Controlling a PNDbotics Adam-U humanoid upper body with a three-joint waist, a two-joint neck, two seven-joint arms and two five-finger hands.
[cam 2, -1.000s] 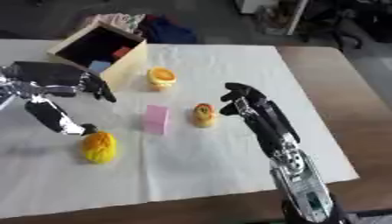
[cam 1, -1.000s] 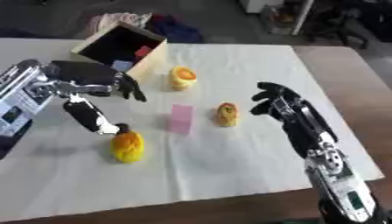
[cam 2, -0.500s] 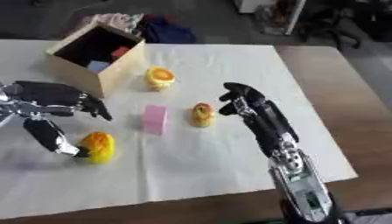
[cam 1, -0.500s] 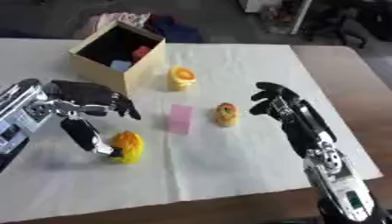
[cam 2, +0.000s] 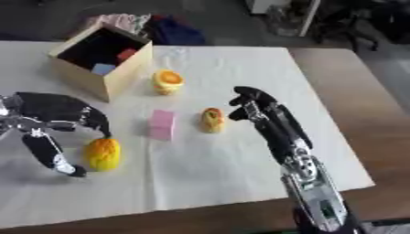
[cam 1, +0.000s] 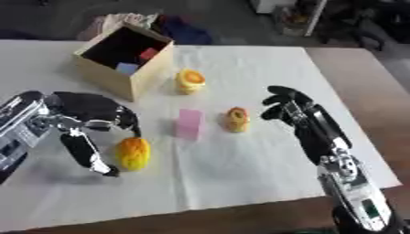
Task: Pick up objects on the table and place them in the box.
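The left hand (cam 1: 84,116) comes in from the left edge, its arm cut off by the frame. Its fingers (cam 1: 128,122) are spread and arch over the top of an orange-yellow oval fruit (cam 1: 133,153), while the thumb reaches down to the fruit's left; whether any of them touch the fruit cannot be made out, and nothing is clasped. The fruit lies on the white cloth (cam 1: 240,169) that covers the desk (cam 1: 376,91), well in from the cloth's near edge.

The right hand (cam 1: 290,106) hangs at mid-right with its fingers curled a little and holding nothing; its forearm runs down to the lower right corner. Just to its left, apart from it, stands a small orange and yellow object (cam 1: 236,119) whose detail is too blurred to name. A pink block (cam 1: 190,124) lies beside that, between it and the left hand. Farther back a round yellow and orange object (cam 1: 190,81) sits close to the wooden box (cam 1: 108,73).

The box stands open near the cloth's far left, and inside it a blue piece (cam 1: 126,68) and a red piece (cam 1: 148,54) show; the rest of its floor is dark. Open cloth lies between the fruit and the box.
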